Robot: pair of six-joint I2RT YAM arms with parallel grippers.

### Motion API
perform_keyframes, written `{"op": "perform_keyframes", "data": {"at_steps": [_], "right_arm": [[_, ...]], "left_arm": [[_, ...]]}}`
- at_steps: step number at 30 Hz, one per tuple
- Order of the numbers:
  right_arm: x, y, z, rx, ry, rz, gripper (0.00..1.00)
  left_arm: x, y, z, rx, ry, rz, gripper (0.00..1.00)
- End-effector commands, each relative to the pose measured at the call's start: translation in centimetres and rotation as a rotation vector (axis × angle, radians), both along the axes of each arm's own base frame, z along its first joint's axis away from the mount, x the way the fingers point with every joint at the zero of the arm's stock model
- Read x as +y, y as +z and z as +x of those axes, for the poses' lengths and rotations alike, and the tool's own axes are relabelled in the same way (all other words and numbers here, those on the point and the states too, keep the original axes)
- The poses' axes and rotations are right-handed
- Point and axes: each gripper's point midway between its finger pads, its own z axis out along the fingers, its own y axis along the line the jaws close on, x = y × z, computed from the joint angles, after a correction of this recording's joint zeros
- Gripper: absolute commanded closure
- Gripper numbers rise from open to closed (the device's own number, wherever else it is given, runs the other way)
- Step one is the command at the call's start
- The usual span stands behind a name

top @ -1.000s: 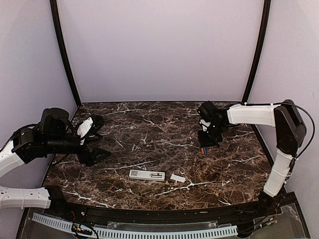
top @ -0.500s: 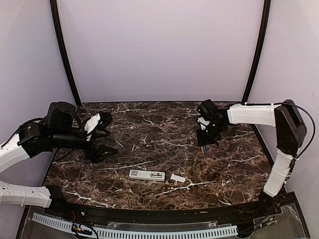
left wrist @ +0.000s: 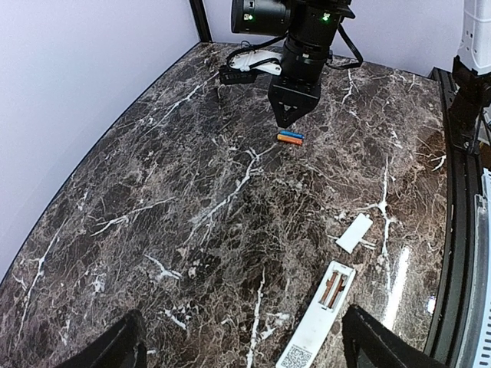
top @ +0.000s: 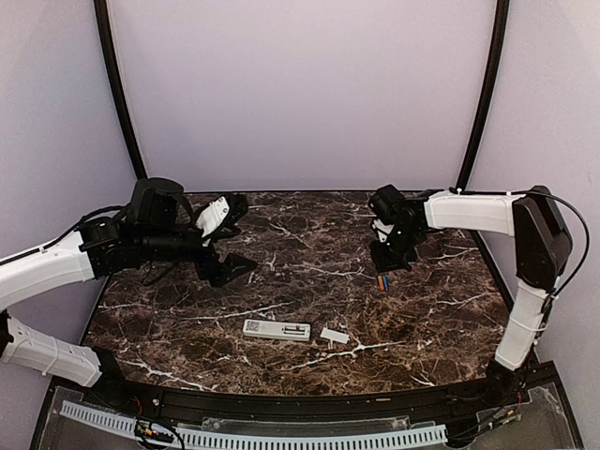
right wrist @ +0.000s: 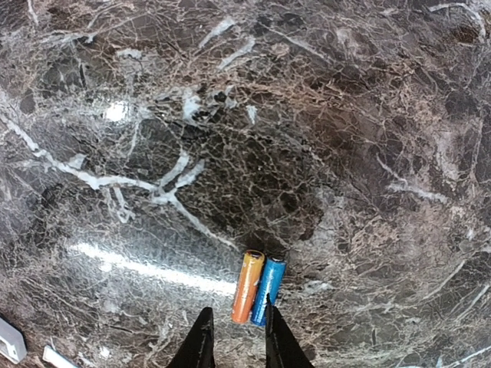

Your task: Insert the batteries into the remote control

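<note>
The white remote control (top: pixel 277 329) lies back up near the table's front, its battery recess (left wrist: pixel 335 285) open and a dark square sticker at its left end. The orange-red battery (right wrist: pixel 248 286) and the blue battery (right wrist: pixel 268 290) lie side by side, touching, on the marble at the right (top: pixel 382 279). My right gripper (right wrist: pixel 236 345) hovers just over their near ends, jaws narrowly open and empty; it also shows in the left wrist view (left wrist: pixel 293 111). My left gripper (top: pixel 234 239) is wide open and empty, above the table's left middle, well away from the remote.
A small white battery cover (top: pixel 334 335) lies just right of the remote, also in the left wrist view (left wrist: pixel 354 232). The dark marble table (top: pixel 281 244) is walled by purple panels, with black posts at the back corners.
My left arm has swung right and farther over the table, its gripper still open. My right gripper has shifted only slightly above the batteries.
</note>
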Motion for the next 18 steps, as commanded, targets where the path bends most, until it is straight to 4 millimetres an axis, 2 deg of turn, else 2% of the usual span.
{"op": "perform_keyframes", "data": {"at_steps": [1, 7, 18], "right_arm": [[-1.6, -0.7, -0.9, 0.029, -0.053, -0.044, 0.81], [-1.9, -2.5, -1.4, 0.086, -0.054, -0.024, 0.83], [-2.2, -4.1, -1.1, 0.114, -0.072, -0.004, 0.85]], "left_arm": [[-1.3, 1.5, 0.8, -0.018, -0.02, -0.044, 0.13], [-1.8, 0.5, 1.5, -0.003, -0.021, -0.024, 0.13], [-1.9, 0.0, 1.8, -0.006, -0.028, -0.008, 0.12]]}}
